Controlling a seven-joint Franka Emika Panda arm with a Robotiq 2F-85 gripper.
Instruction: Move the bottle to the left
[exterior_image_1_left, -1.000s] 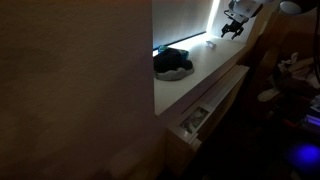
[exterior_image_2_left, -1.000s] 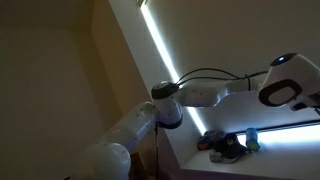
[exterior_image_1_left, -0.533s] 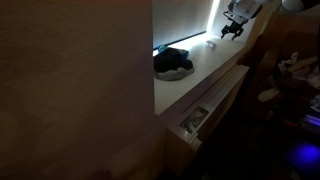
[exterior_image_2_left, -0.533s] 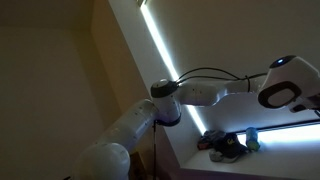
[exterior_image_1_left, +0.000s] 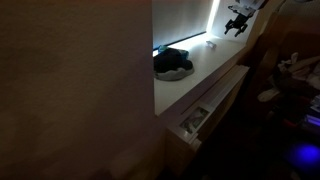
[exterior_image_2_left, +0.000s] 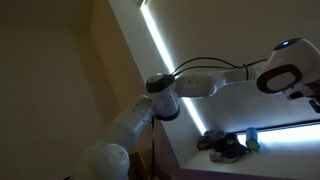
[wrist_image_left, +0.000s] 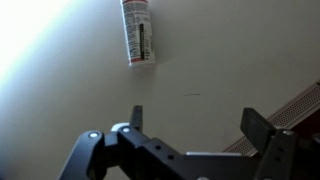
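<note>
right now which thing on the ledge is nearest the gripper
The small pale bottle: it lies close by the open gripper, while the dark heap sits farther along the ledge.

My far camera stands back in the dark room and looks along the white ledge (exterior_image_1_left: 200, 75) from slightly above. A blank wall (exterior_image_1_left: 75, 80) fills its left half, and the gripper (exterior_image_1_left: 238, 22) shows tiny at the top right. My other outside camera sits close by the arm (exterior_image_2_left: 125, 135), tilted slightly down onto the ledge. Both exterior views share the light strip (exterior_image_1_left: 214, 20) (exterior_image_2_left: 165, 50) and the dark heap (exterior_image_1_left: 172, 63) (exterior_image_2_left: 225, 147). My wrist camera looks down on the ledge from close, with its spread fingers (wrist_image_left: 256, 125) at the bottom edge and the bottle (wrist_image_left: 139, 32) at the top. In the far camera that bottle (exterior_image_1_left: 209, 44) is only a pale speck.
</note>
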